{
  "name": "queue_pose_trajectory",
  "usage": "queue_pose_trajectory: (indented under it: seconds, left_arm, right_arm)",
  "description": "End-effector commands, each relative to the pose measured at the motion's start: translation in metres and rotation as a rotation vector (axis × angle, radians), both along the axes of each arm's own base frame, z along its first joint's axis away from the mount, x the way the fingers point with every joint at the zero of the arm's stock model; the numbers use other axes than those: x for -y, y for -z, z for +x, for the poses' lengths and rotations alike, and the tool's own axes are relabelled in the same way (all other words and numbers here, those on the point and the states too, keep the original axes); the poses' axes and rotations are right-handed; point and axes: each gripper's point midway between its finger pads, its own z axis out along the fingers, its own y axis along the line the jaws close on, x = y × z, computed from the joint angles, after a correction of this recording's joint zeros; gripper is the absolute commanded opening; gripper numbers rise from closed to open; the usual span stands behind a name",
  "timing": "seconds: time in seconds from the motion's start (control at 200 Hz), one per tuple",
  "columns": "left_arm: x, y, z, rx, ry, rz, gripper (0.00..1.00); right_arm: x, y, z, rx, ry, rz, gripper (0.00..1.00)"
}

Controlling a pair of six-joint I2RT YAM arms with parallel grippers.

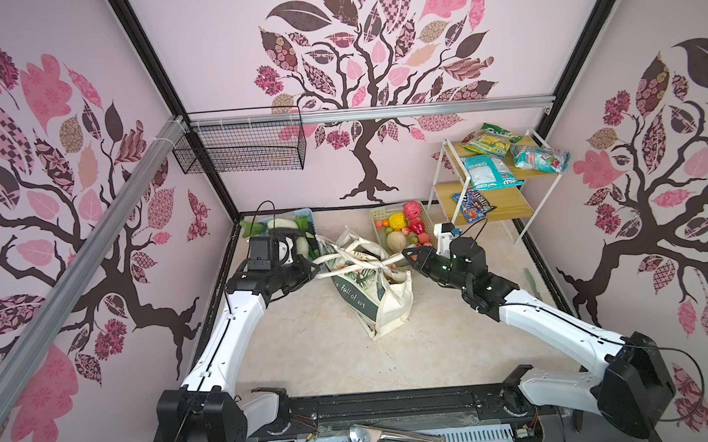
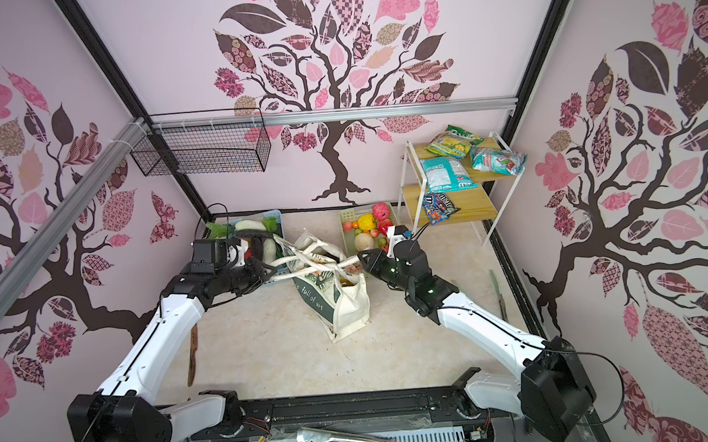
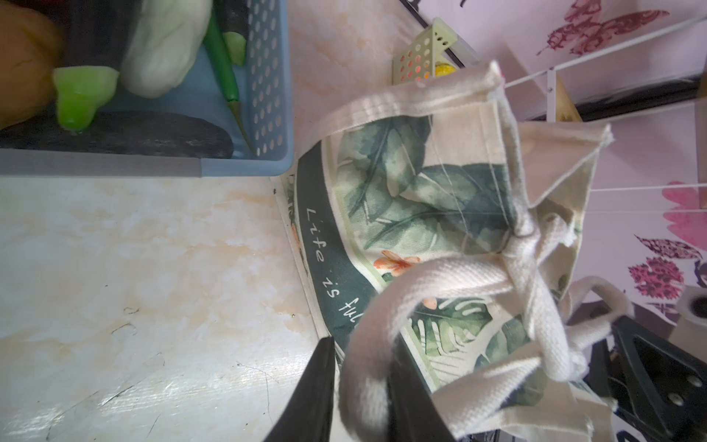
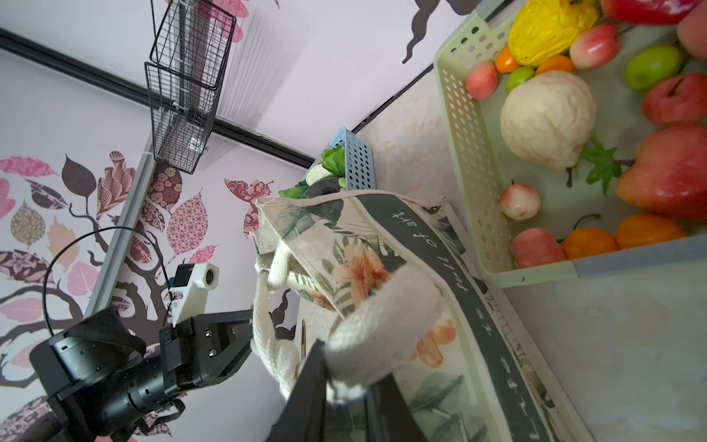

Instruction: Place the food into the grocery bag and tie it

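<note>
Steel tongs (image 1: 392, 436) lie nearest me. My left gripper (image 1: 315, 269) has narrow jaws around a strap loop (image 3: 367, 344), though I can't tell if they pinch it. The grocery bag (image 1: 373, 304) stands between the arms with a knot (image 3: 530, 252) formed. The right gripper (image 1: 406, 253) looks the same. I'd pull both loops outward evenly, keeping the bag upright.
</note>
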Motion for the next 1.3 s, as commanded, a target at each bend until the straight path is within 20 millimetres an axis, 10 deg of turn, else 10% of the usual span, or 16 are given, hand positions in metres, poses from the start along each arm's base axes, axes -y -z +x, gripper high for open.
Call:
queue_pose_trajectory:
  seconds: [0.0,0.535,0.8,1.06,1.295]
  left_arm:
    - [-0.013,-0.014,0.006,0.044,-0.050,0.044,0.36]
    - [-0.040,-0.039,0.008,0.091,-0.127,0.194,0.86]
    - [-0.060,-0.035,0.019,0.086,-0.207,0.291,0.97]
    - [-0.081,-0.033,0.038,0.126,-0.301,0.374,0.97]
    - [-0.109,-0.022,0.058,0.157,-0.384,0.523,0.97]
  right_arm:
    - [-0.007,-0.025,-0.002,0.061,-0.070,-0.017,0.31]
    - [-0.009,-0.015,-0.049,0.101,-0.303,-0.194,0.68]
    - [0.037,0.016,-0.048,0.094,-0.170,-0.400,0.76]
    - [0.099,0.058,-0.010,0.049,0.151,-0.626,0.99]
    - [0.155,0.067,0.018,0.021,0.399,-0.682,0.99]
